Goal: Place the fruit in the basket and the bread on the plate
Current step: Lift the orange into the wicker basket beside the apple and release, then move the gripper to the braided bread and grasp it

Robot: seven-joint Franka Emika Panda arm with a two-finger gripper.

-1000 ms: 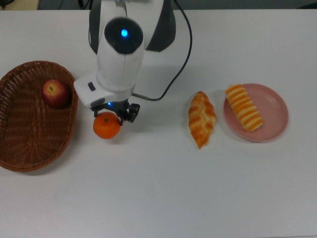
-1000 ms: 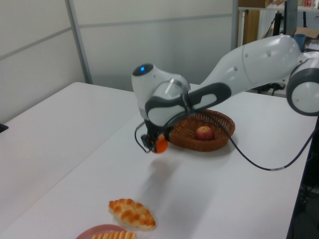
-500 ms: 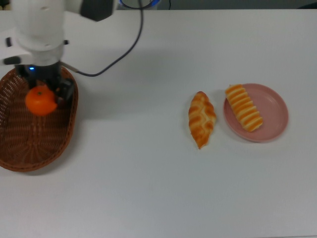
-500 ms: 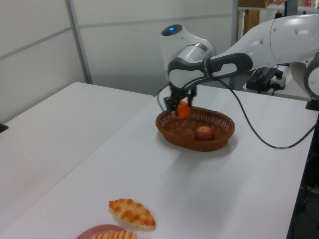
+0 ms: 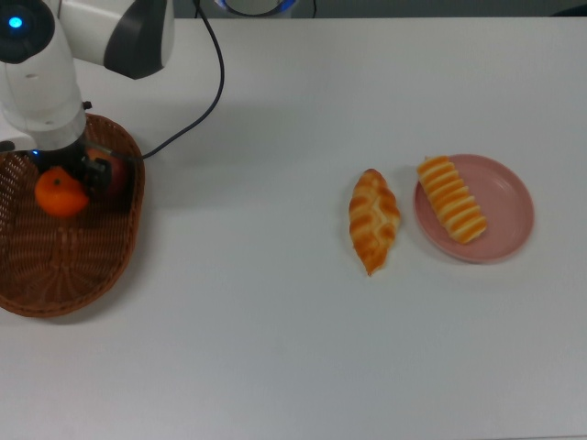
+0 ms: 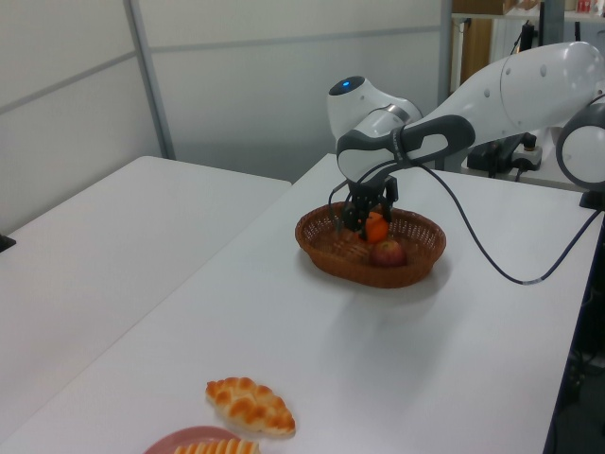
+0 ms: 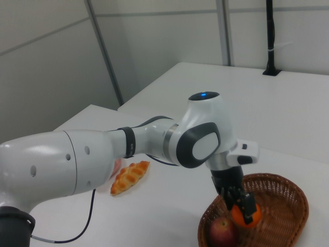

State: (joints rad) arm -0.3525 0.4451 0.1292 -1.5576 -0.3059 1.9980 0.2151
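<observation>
Meanwhile, the mandarin point(image 5: 60, 194) was held clamped in the gripper point(image 5: 66, 188) inside the basket point(image 5: 64, 266), just beside the apple point(image 6: 387, 253); the spiral roll point(image 5: 451, 199) was on the plate point(image 5: 509, 197), the pastry point(image 5: 373, 220) beside it

Your Franka Panda arm point(image 7: 103, 154): glossy white shells, dark grey joint bands.

You can see a blue light point(image 6: 347, 83) glowing on the rounded wrist cap, a black cable point(image 5: 213, 78) looping off the wrist, and a small black gripper point(image 7: 241, 201) under a white flange with a dark button.
</observation>
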